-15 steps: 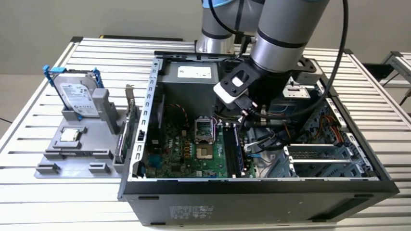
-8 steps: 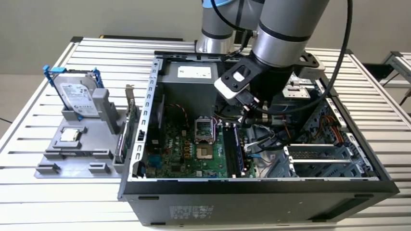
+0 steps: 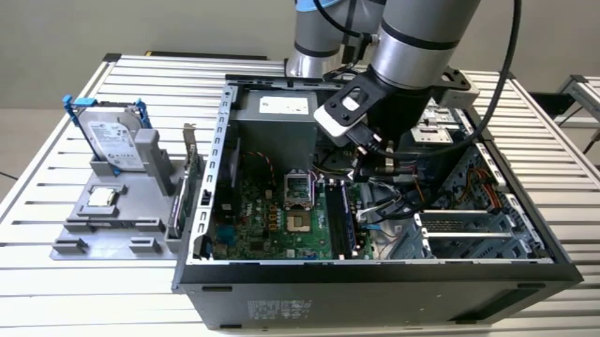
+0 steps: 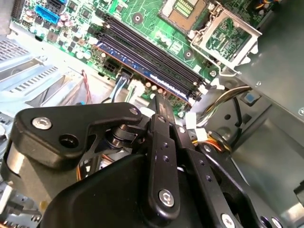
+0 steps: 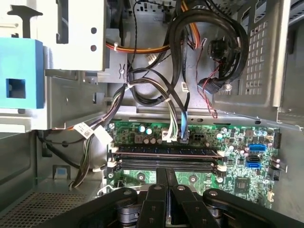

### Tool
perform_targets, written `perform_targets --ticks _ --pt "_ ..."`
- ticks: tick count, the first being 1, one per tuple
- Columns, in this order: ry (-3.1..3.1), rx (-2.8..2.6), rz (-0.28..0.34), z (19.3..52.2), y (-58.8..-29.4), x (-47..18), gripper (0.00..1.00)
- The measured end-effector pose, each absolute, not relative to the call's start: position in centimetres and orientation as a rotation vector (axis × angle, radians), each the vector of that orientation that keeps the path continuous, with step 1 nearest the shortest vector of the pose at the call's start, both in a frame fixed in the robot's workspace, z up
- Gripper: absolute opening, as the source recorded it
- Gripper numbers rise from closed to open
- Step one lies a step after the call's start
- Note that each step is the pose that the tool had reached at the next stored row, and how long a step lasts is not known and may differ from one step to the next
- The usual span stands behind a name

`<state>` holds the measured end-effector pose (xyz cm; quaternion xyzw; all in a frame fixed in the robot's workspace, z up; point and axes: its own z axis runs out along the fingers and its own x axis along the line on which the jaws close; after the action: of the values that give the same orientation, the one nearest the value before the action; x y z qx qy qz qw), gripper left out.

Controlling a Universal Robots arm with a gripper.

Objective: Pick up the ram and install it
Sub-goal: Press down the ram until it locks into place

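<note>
Black linkage arms of the gripper (image 5: pixel 167 172) fill the foreground in both wrist views, its jaws drawn together with nothing seen between them, the tips poised just above the memory slots; whether they touch anything cannot be told. The ram (image 4: pixel 142 67), a long, thin, dark blue stick with a row of small black chips, stands on edge in the outermost of the parallel slots on the green motherboard (image 4: pixel 142 19), beside a bundle of cables (image 5: pixel 173 111) that plugs in next to it. In the exterior view the ram (image 3: pixel 339 210) runs along the board's edge on the exterior view's right, beneath the silver-and-black robot arm (image 3: pixel 412 42), which reaches down into the open computer case (image 3: pixel 375 281). The case lies on its side across the middle of a slatted metal worktop (image 3: pixel 38 281), near its front edge. Toward the worktop's edge on the exterior view's left sits a grey fixture (image 3: pixel 103 235) carrying a hard drive (image 3: pixel 112 140) in a blue frame and a small square processor chip (image 3: pixel 101 198). A plain pale wall stands behind the worktop's far edge.
</note>
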<state>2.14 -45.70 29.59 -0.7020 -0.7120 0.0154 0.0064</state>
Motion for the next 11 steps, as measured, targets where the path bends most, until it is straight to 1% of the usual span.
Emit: perform_targets --ticks 11 --pt "-2.228 -2.196 0.048 30.55 -45.70 2.14 0.00"
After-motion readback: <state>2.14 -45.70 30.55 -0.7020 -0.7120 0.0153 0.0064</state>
